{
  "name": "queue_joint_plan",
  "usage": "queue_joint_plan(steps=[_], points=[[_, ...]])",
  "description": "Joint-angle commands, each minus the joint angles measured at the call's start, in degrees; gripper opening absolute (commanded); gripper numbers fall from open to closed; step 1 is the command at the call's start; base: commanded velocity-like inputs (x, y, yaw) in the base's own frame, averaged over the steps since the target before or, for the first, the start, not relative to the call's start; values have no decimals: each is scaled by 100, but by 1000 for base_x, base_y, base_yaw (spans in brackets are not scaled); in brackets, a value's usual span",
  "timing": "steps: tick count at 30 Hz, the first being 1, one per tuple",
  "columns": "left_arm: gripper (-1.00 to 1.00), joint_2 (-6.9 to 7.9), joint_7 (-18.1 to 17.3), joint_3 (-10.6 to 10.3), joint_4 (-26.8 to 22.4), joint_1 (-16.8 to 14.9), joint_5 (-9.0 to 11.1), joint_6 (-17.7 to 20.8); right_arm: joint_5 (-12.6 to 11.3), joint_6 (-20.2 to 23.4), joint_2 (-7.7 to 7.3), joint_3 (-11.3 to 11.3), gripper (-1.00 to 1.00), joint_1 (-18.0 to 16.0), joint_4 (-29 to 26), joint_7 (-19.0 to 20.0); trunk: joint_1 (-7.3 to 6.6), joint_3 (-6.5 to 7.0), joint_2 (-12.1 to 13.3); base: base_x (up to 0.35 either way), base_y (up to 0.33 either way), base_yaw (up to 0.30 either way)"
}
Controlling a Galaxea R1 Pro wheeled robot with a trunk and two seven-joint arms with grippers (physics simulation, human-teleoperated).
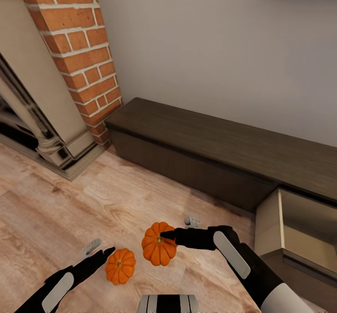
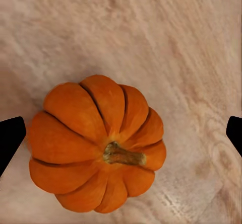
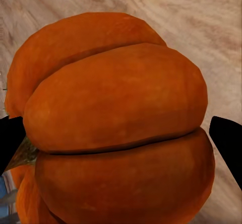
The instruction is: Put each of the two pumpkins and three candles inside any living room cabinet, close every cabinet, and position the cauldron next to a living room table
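Pumpkin: one orange ribbed pumpkin (image 2: 96, 143) seen from above, its lobes fanning out from the crown.
Stem: short brown-green stem (image 2: 123, 154), lying tilted to one side across the crown.
Floor: pale wood-grain floor (image 2: 166, 38) under the pumpkin and all around it.
End effector: left end effector (image 2: 121, 136) spread wide, two black fingertips (image 2: 10, 138) at opposite picture edges.
Contact: one fingertip just beside the pumpkin, the other well apart.
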Motion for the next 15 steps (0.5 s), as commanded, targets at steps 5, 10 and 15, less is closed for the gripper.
queue_joint_plan(steps=[5, 10, 15], points=[[100, 114, -101, 10, -117, 2, -30, 44, -40, 74, -13, -112, -100, 0, -124, 56, 4, -48, -5, 0, 0, 0], [100, 232, -262, 4, -278, 1, 8, 45, -139, -36, 9, -288, -100, -14, -99, 80, 4, -48, -5, 0, 0, 0], [100, 241, -422, 25, -440, 0, 16, 45, -147, -47, 7, -459, -100, -16, -75, 167, 12, -115, -9, 0, 0, 0]])
